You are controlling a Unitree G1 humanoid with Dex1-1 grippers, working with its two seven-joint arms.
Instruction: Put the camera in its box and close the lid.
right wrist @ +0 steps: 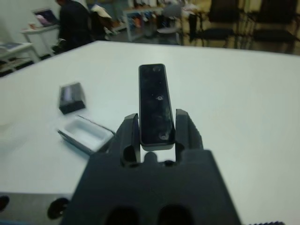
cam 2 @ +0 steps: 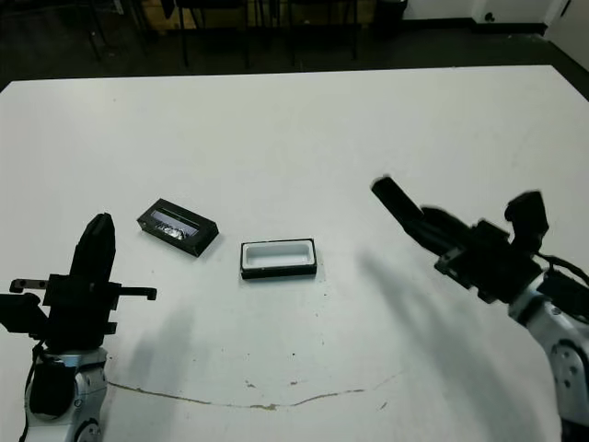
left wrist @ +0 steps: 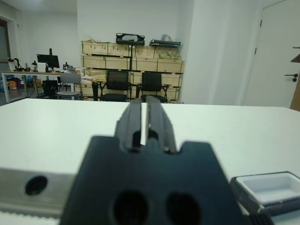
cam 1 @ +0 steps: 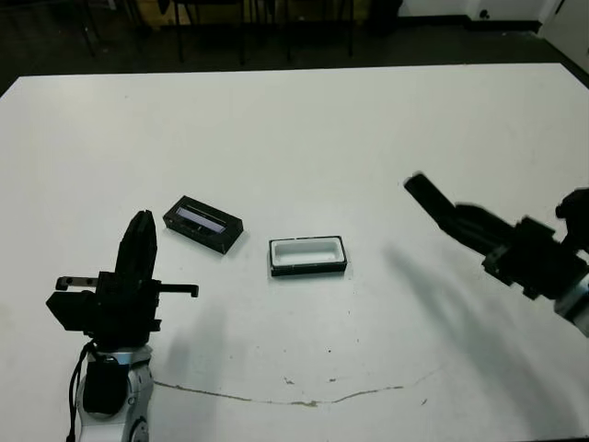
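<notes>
The box [cam 1: 308, 255], a shallow black tray with white lining, lies open at the table's middle. Left of it and slightly farther back lies the lid [cam 1: 203, 223], black with a silvery-blue strip on top. The camera [right wrist: 153, 98], a slim black bar, sticks out from my right gripper [right wrist: 157, 127], which is shut on its lower end. That gripper [cam 1: 474, 228] hovers above the table well to the right of the box, with the camera [cam 1: 429, 196] pointing to the back left, past the box. My left gripper [cam 1: 142, 224] is shut and empty, near the table's front left, just in front of the lid.
A thin crack line [cam 1: 304, 401] runs along the table near its front edge. Chairs and stacked crates [left wrist: 131, 56] stand beyond the far edge. A person [right wrist: 72, 21] shows at a desk off the table.
</notes>
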